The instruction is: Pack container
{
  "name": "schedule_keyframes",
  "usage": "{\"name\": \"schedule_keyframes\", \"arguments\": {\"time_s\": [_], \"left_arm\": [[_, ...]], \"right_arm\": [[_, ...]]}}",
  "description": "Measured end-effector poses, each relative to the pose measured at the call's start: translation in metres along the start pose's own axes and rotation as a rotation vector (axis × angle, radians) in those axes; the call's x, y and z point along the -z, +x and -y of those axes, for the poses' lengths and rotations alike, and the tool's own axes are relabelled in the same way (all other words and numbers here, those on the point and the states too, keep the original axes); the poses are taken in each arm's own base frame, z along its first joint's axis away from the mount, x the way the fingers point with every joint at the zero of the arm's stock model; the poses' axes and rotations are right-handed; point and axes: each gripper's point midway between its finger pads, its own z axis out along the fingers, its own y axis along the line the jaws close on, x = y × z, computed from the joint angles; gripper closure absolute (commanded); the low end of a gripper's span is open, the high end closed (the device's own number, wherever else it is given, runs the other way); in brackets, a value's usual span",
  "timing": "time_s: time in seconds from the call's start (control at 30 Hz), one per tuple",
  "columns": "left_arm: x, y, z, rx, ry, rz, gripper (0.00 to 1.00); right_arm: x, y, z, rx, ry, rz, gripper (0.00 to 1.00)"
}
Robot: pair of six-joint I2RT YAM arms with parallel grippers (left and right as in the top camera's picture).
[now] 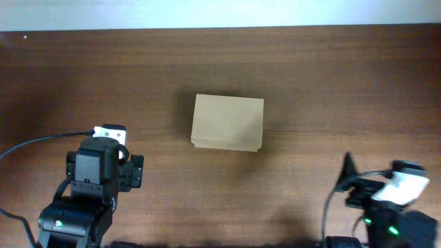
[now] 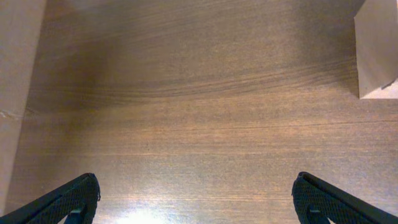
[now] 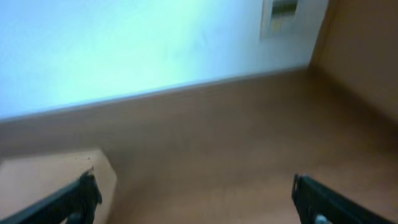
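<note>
A brown box (image 1: 227, 122) sits in the middle of the dark wooden worktop (image 1: 331, 76). Its top lies flat and looks closed. Nothing touches it.

The left arm (image 1: 96, 186) is at the near left corner, well apart from the box. It is folded up over the worktop, and a black cable runs off from it to the left. Its camera looks down at the wood. The left gripper (image 2: 199, 205) has its two black fingers (image 2: 68, 202) spread wide, one at each bottom corner of that view. Only bare wood shows between them. A corner of the box (image 2: 376, 50) peeks in at the top right.

The right arm (image 1: 389, 200) is at the near right corner, also away from the box. It has a white part on top and small green lights. It is tipped up more, so its camera looks across the worktop to a pale wall (image 3: 124, 50). That view is blurry. The right gripper (image 3: 196, 202) is wide apart too and holds nothing. The box (image 3: 50, 180) shows at the lower left, by the left finger.
</note>
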Motion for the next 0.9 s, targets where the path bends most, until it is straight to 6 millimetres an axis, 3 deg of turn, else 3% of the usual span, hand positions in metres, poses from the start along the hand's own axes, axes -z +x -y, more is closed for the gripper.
{"name": "schedule_keyframes", "arguments": {"time_s": [0.17,0.5,0.6,0.9], "left_arm": [[0.0,0.0,0.0,0.0,0.0,0.0,0.01],[0.0,0.0,0.0,0.0,0.0,0.0,0.01],[0.0,0.0,0.0,0.0,0.0,0.0,0.01],[0.0,0.0,0.0,0.0,0.0,0.0,0.01]], "right_arm": [[-0.036,0.06,0.003,0.003,-0.002,-0.069,0.01],[-0.07,0.127,0.008,0.003,-0.007,-0.095,0.01],[-0.073,0.135,0.009,0.003,-0.008,-0.083,0.01],[-0.073,0.128,0.008,0.002,-0.013,-0.049,0.01]]}}
